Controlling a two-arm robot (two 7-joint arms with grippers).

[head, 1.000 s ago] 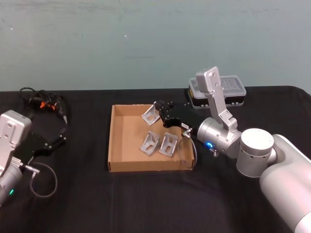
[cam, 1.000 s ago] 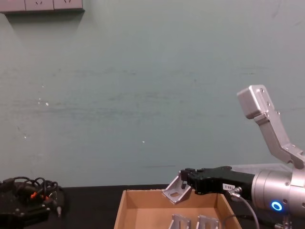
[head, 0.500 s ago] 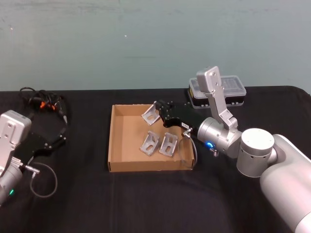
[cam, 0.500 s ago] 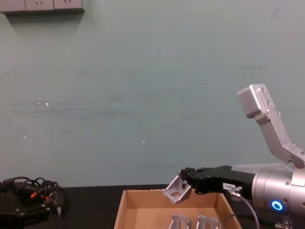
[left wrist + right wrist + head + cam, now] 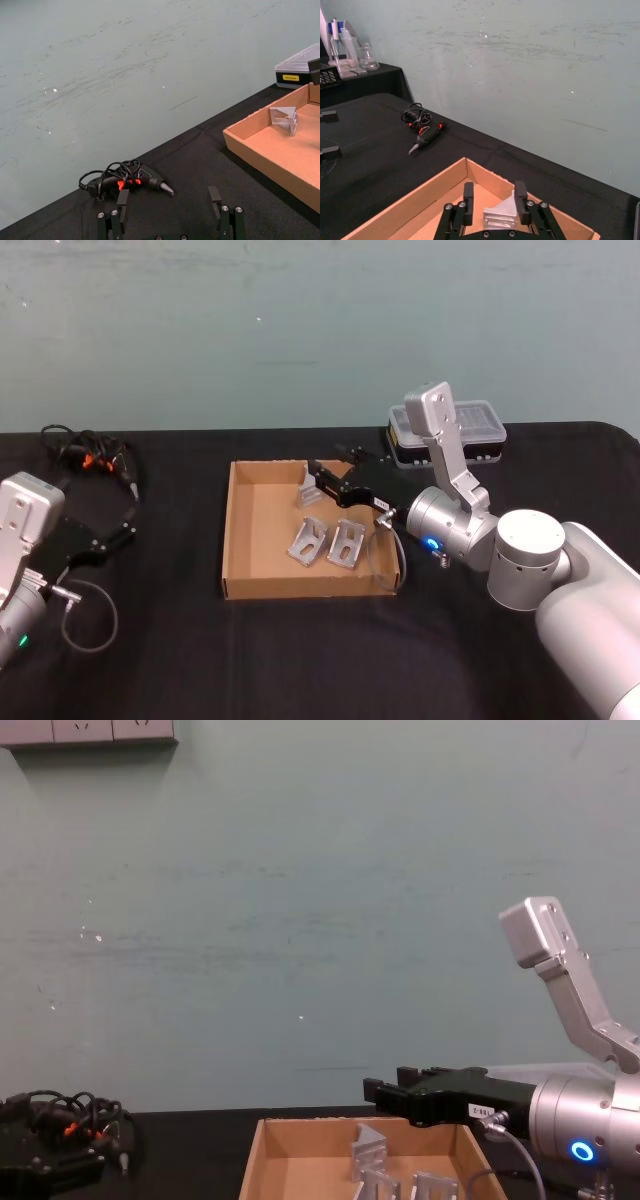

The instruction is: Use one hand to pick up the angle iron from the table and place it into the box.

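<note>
- Released just now: right pincer [image 5: 322, 480] spread wide over the far part of the box [image 5: 240, 540], fingers [image 5: 468, 195] standing off either side of the angle iron [image 5: 307, 486] where half a second back they were clamped on it.
- Angle iron down off its raised, tilted carry and sitting on the cardboard floor by the far wall, seemingly upright on one flange, just beside the fingers but apparently no longer gripped.
- Confirmed from the chest view: bracket [image 5: 367, 1151] low behind the box front wall, pincer [image 5: 385, 1095] above it rather than around it.
- Reads as the drop done for this piece; likely next, pulling the arm back up and out without knocking the bracket over.
- Box tally: three brackets inside — the fresh one at the back, plus two more [image 5: 308, 540] [image 5: 346, 541] lying side by side nearer the middle, all within the low walls.
- Box itself square on the black table [image 5: 300, 650], nothing hanging over the rim.
- Black plastic case [image 5: 447, 430] with clear lid beyond the box on the right side, closed, contents too small to tell.
- Left pincer [image 5: 170, 212] parked low at the left side of the table, spread and holding nothing, cable tangle [image 5: 85, 453] farther back on that side.
</note>
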